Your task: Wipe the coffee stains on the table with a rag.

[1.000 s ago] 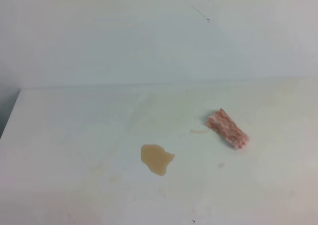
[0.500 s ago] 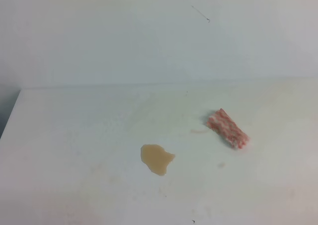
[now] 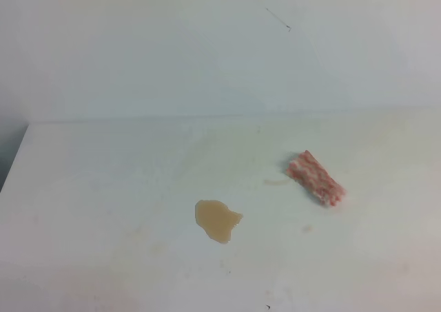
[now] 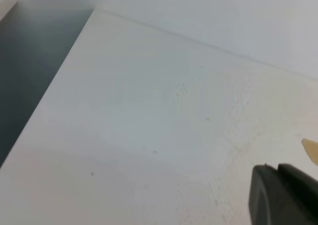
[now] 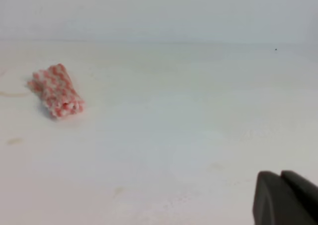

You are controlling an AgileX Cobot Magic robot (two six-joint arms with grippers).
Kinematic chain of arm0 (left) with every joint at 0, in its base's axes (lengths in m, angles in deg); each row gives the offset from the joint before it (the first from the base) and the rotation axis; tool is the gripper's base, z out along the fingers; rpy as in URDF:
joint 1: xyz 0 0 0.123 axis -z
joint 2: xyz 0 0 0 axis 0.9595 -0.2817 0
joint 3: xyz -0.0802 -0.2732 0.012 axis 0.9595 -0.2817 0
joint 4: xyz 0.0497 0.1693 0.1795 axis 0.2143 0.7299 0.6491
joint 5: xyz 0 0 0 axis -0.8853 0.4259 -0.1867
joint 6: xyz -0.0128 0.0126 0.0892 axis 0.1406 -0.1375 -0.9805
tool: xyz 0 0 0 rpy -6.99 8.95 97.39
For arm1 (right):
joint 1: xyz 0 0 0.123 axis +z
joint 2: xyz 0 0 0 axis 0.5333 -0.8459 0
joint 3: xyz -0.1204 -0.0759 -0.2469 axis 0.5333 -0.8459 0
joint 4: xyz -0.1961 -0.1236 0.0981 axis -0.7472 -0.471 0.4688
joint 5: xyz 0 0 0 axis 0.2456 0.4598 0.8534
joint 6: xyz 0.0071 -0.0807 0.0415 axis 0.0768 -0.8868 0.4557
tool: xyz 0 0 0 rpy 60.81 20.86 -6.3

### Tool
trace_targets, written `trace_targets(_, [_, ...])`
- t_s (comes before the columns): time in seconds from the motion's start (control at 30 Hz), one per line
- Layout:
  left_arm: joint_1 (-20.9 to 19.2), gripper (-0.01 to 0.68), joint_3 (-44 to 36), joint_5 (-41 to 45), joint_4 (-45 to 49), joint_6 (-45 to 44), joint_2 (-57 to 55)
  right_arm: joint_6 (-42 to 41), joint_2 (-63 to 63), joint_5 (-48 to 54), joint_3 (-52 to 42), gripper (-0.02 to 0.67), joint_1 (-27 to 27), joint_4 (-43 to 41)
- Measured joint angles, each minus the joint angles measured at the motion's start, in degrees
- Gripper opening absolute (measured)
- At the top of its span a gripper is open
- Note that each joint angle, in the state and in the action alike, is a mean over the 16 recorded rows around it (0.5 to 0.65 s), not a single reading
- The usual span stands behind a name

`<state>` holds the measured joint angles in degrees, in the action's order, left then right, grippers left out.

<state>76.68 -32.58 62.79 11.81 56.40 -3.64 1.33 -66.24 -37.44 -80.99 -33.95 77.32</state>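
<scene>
Large flat white table (image 3: 103, 188), faintly yellowed in patches. Nearest the front: a light tan-brown coffee blotch (image 3: 218, 220), irregular, glossy, darker at its rim; a tiny faint tan speck (image 3: 306, 229) to its right. Farther back: a thin pale tan smear (image 3: 275, 182), touching nothing, just left of a small oblong pink-red and white mottled cloth rag (image 3: 315, 178), lying diagonally, well apart from the blotch, untouched. Black right gripper (image 5: 285, 197), at its wrist view's lower corner, pressed together, empty, far from the rag. Black left gripper (image 4: 283, 192): both fingers show, pressed together. Plain pale wall (image 3: 207, 50) behind.
</scene>
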Motion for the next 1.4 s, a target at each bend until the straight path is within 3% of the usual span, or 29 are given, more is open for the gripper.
trace_targets(1.4, [-0.01,0.001,0.00,0.00,0.00,0.00,0.12,0.29,0.00,-0.07,0.00,-0.004,0.00,0.01])
